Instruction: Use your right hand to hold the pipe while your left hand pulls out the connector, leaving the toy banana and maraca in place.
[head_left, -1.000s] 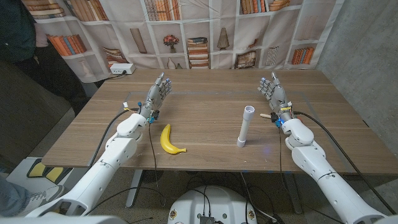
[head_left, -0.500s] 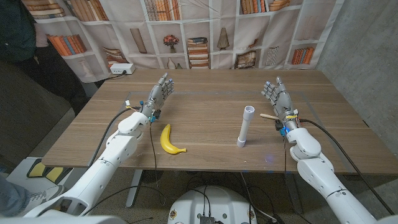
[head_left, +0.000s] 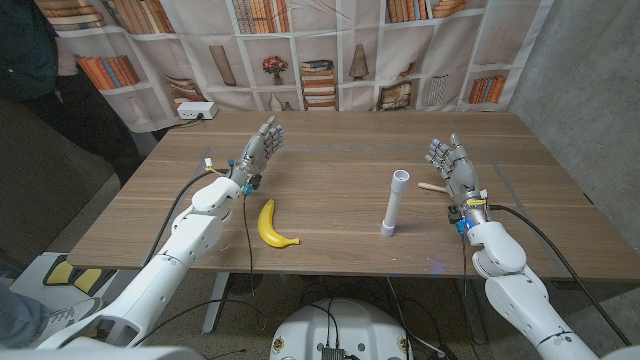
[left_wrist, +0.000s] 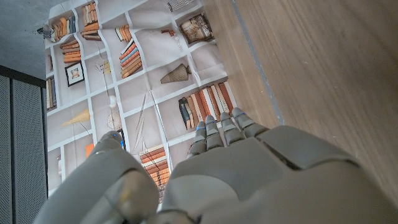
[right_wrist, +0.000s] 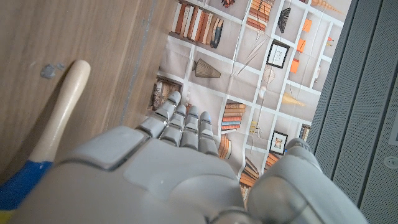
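Bookshelf-printed cloth (head_left: 330, 50) hangs behind the wooden table (head_left: 330, 150), and a white power strip (head_left: 195, 111) sits at the table's far left corner.

On the table, the pipe (head_left: 394, 203) stands upright a little right of centre. It is a white tube with a slightly wider collar, the connector (head_left: 388, 229), at its top end. Neither hand touches it.

The right hand (head_left: 450, 165) is raised above the table to the right of the pipe, near it but clearly apart. Its fingers are spread and point toward the far edge; it holds nothing. Just beside this hand, between it and the pipe, the pale wooden handle of the maraca (head_left: 432, 186) pokes out; the rest of it is hidden by the hand and wrist. In the right wrist view the same handle (right_wrist: 59, 112) lies on the wood next to the hand (right_wrist: 161, 162), running into a blue part at the frame's edge.

The left hand (head_left: 258, 150) is up over the left half of the table, well apart from the pipe, fingers spread and empty. In the left wrist view the palm side of the hand (left_wrist: 249, 168) shows against the cloth and the table edge, with the fingertips (left_wrist: 221, 121) extended.

The banana (head_left: 271, 224) lies flat on the table near the left forearm, between the left hand and the pipe, closer to the hand's side and touching nothing.
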